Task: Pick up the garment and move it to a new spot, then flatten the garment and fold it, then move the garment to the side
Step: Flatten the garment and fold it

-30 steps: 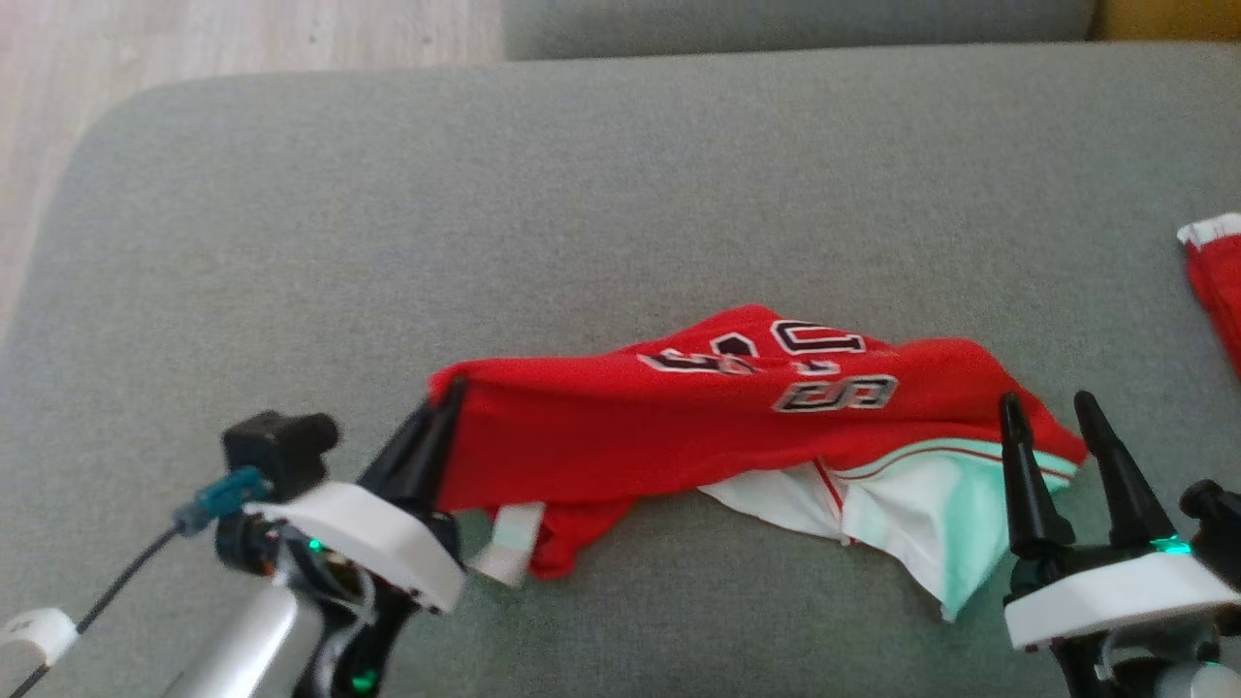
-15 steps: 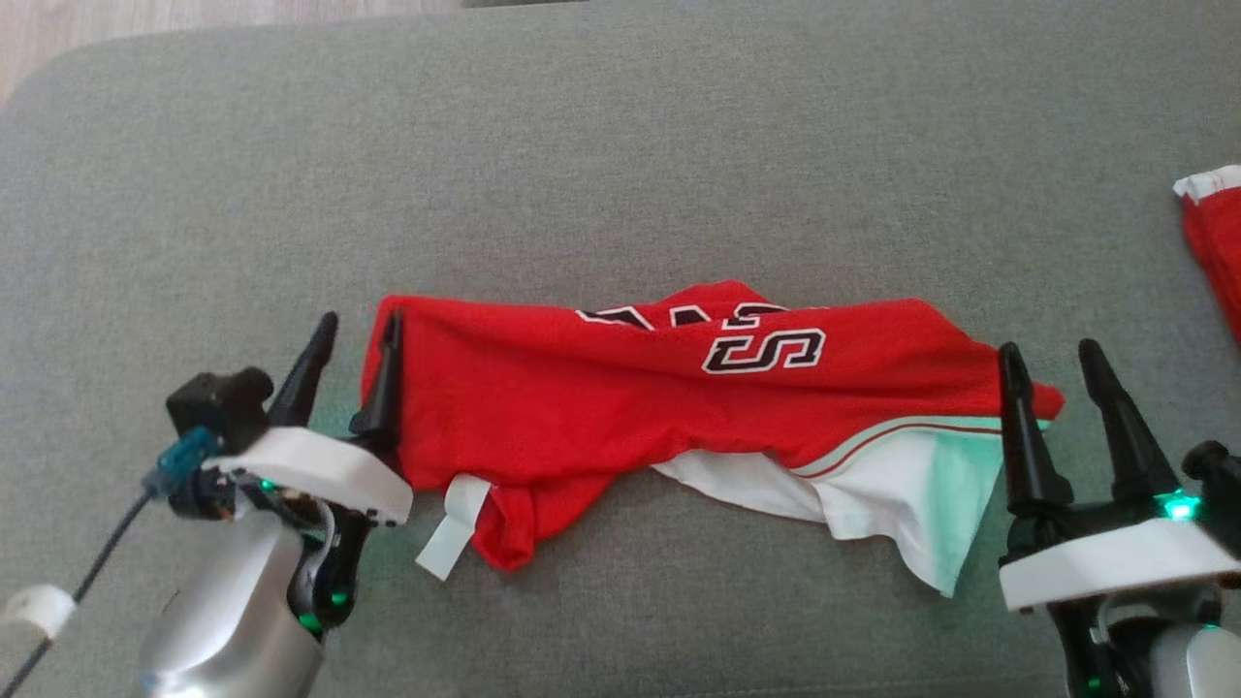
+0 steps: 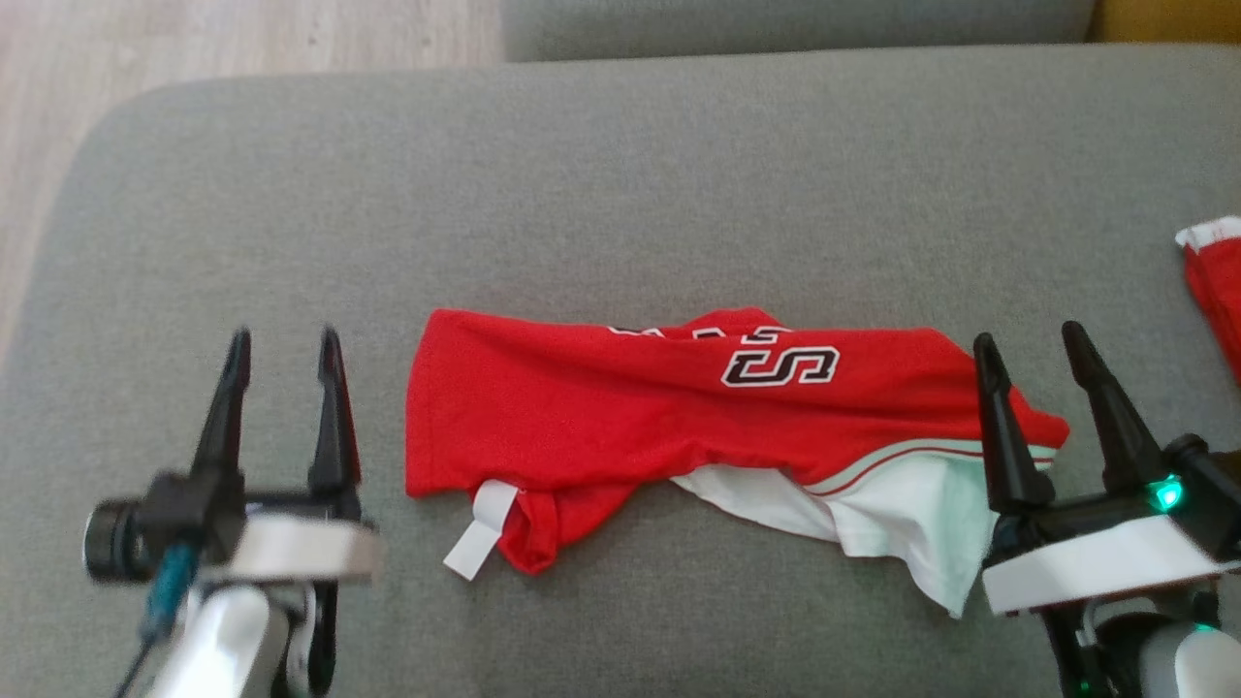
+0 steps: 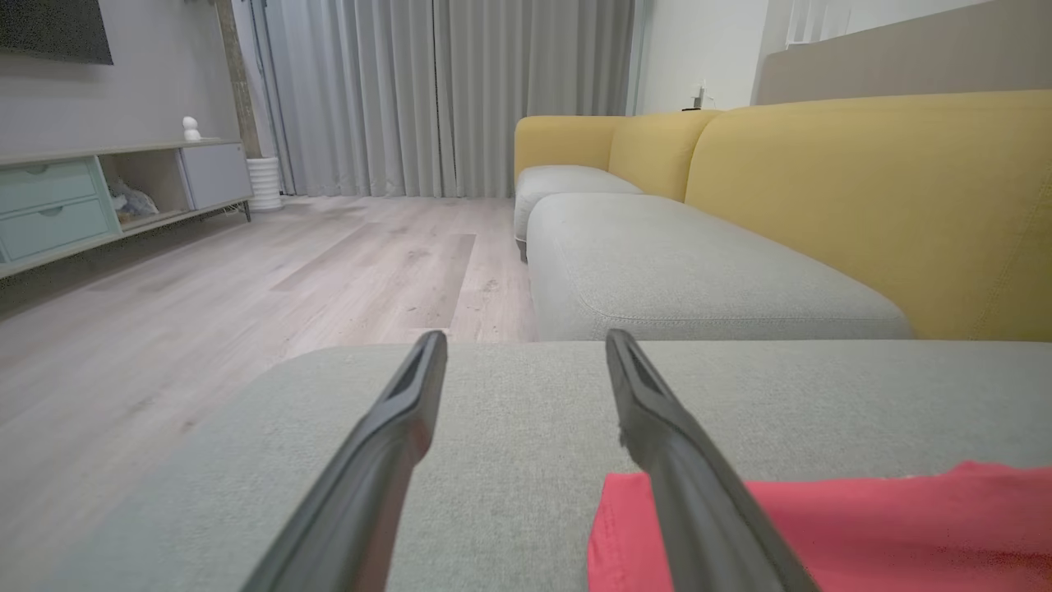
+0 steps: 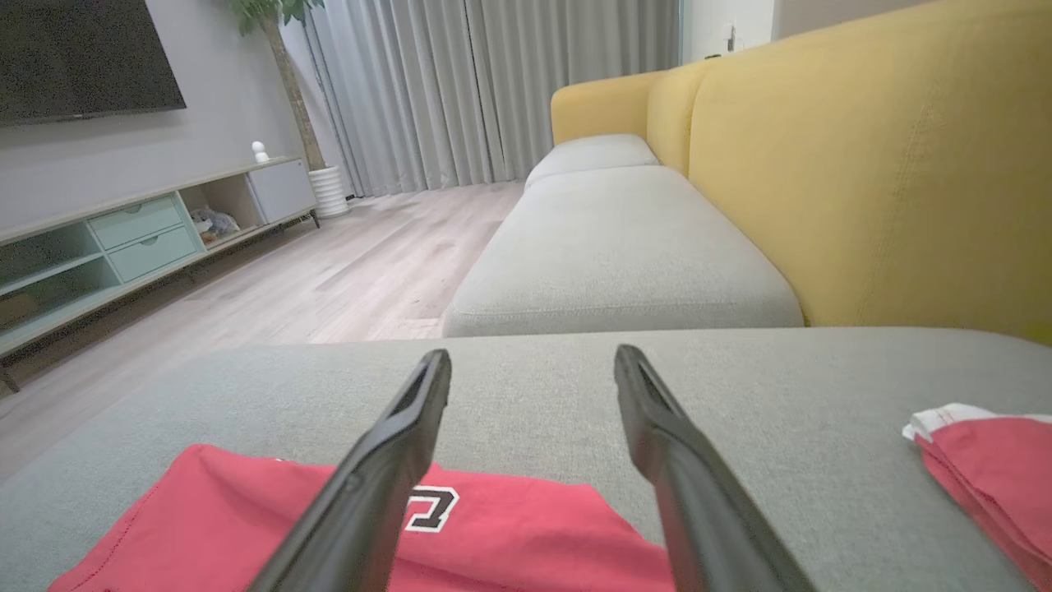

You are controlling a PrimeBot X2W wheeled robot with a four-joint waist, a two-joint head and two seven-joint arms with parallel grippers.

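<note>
Surface: a grey sofa cushion, with wooden floor beyond its 11 o'clock corner.
Garment: the garment lies on the cushion at the middle of the head view, stretched from 9 to 3 o'clock and loosely bunched, not flat.
Garment detail: red cloth with black-and-white lettering on top; a white panel with striped trim shows at its 4 o'clock end, and a white tab hangs from its 7 o'clock edge.
Left gripper: the left gripper sits at 9 o'clock of the garment, just beside its end and clear of the cloth; fingers spread wide, gripping nothing.
Left wrist view: one red corner lies at 5 o'clock, beside the right-hand finger.
Right gripper: the right gripper stands at the garment's 3 o'clock end; fingers spread wide, nothing gripped. One finger overlaps the cloth; contact cannot be confirmed.
Other item: a second red cloth with a white edge lies at the 3 o'clock border, well apart.
Background: a yellow sofa back.
</note>
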